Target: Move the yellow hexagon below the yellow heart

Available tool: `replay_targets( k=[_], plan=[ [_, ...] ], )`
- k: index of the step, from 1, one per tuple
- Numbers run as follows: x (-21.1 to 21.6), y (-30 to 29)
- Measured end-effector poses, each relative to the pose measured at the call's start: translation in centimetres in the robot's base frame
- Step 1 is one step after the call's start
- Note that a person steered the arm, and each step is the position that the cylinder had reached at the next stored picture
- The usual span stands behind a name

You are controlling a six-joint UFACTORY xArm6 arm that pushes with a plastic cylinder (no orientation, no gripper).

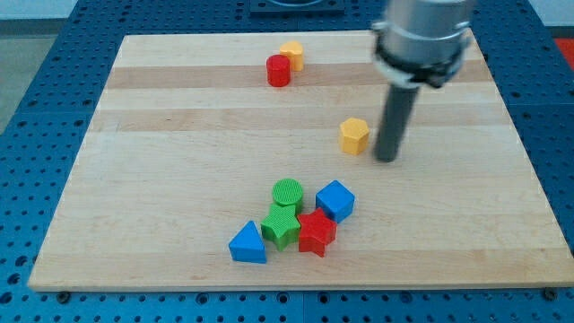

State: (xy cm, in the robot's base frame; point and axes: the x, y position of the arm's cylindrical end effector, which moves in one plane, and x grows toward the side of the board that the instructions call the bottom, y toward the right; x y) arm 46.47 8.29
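The yellow hexagon (354, 135) sits right of the board's middle. My tip (387, 159) is on the board just to the hexagon's right, a small gap apart. The yellow heart (291, 54) is near the view's top, touching a red cylinder (279, 71) at its lower left. The hexagon lies below and to the right of the heart.
A cluster sits near the view's bottom: a green cylinder (287, 192), a blue cube (335, 200), a green star (282, 226), a red star (316, 233) and a blue triangle (247, 244). The wooden board (179, 152) lies on a blue pegboard.
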Motion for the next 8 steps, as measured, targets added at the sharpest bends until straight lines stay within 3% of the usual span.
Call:
replay_targets(
  k=[2,4,5,6,8],
  plan=[
    [-5.2,-3.2],
    [-4.9,2.8],
    [-9.0,-4.4],
    [-13.7,-6.3],
    [-14.8,-1.5]
  ],
)
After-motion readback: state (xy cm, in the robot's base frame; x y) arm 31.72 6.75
